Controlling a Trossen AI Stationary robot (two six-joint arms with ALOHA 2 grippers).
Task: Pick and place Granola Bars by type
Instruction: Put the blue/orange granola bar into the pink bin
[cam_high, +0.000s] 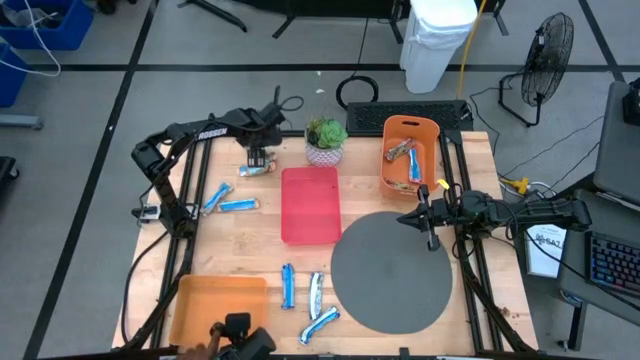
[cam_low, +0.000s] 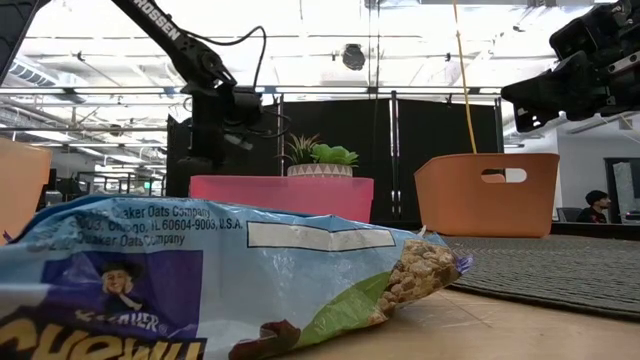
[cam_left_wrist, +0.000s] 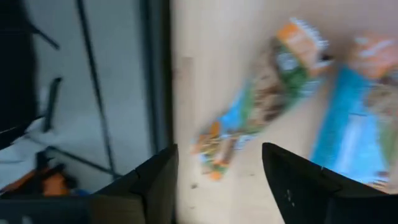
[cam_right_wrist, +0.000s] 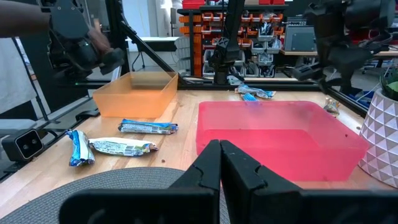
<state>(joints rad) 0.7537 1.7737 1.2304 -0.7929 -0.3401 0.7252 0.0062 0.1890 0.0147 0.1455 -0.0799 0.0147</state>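
Blurred bar under open left pincer, neighbouring bar cropped

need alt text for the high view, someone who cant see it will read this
Top-down view of a wooden table where the left hand hovers open over a granola bar at the far edge, beside a potted plant. More bars lie around a red tray, with some in an orange bin. The right hand waits shut over a round grey mat.
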